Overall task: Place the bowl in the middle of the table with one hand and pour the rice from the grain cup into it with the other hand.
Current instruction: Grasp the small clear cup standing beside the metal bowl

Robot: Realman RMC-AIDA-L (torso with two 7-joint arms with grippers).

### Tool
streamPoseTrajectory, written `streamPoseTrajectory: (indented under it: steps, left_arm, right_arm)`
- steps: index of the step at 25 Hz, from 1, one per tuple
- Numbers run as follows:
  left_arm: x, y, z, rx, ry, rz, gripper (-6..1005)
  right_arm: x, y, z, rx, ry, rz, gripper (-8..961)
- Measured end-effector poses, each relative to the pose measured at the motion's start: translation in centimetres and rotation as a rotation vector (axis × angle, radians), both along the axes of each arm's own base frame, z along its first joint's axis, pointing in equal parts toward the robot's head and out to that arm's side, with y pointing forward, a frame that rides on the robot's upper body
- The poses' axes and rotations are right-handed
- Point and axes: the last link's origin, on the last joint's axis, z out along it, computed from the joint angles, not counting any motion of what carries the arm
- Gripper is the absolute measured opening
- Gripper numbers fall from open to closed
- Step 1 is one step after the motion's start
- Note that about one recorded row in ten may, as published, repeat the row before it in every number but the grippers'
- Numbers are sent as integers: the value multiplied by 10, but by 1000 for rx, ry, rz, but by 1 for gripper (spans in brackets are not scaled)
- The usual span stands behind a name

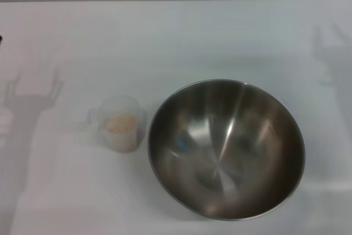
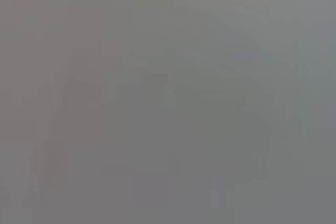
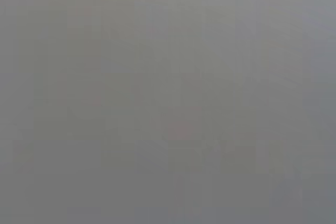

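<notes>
In the head view the large steel bowl (image 1: pixel 226 148) stands on the white table (image 1: pixel 176 42), right of centre and near the front edge, with nothing inside it. Just left of the bowl stands the small clear grain cup (image 1: pixel 119 123), upright, with pale rice (image 1: pixel 121 123) in it. The cup's wall is very close to the bowl's rim. Neither gripper shows in the head view; only faint fork-shaped shadows of them lie on the table at the far left and the far right. Both wrist views show only a flat grey blur with no object in them.
The table's back edge meets a grey wall along the top of the head view. A small dark speck sits at the left edge of that view.
</notes>
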Motion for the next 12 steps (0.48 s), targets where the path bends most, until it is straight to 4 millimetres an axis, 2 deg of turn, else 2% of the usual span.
streamPoseTrajectory:
  steps: [1, 2, 5, 7, 9, 11, 12]
  left_arm:
    - [0, -2, -1, -5, 4, -4, 792]
    - [-1, -5, -2, -14, 9, -8, 792]
    - [-1, -16, -9, -57, 30, -35, 791]
    - [-1, -25, -15, -95, 31, -49, 790]
    - [-1, -25, -15, -95, 31, -49, 790]
    - [-3, -42, -25, -161, 24, -62, 789]
    - [-3, -42, -25, -161, 24, -62, 789]
  right_arm:
    - [19, -5, 3, -42, 55, -12, 441]
    - [19, -5, 3, -42, 55, -12, 441]
    - [38, -12, 6, -76, 68, -39, 441]
    - [46, -15, 7, -80, 59, -64, 441]
    - [50, -16, 7, -82, 52, -82, 441]
    - [52, -15, 7, -89, 48, -92, 441]
    - [52, -13, 6, -96, 45, -97, 441]
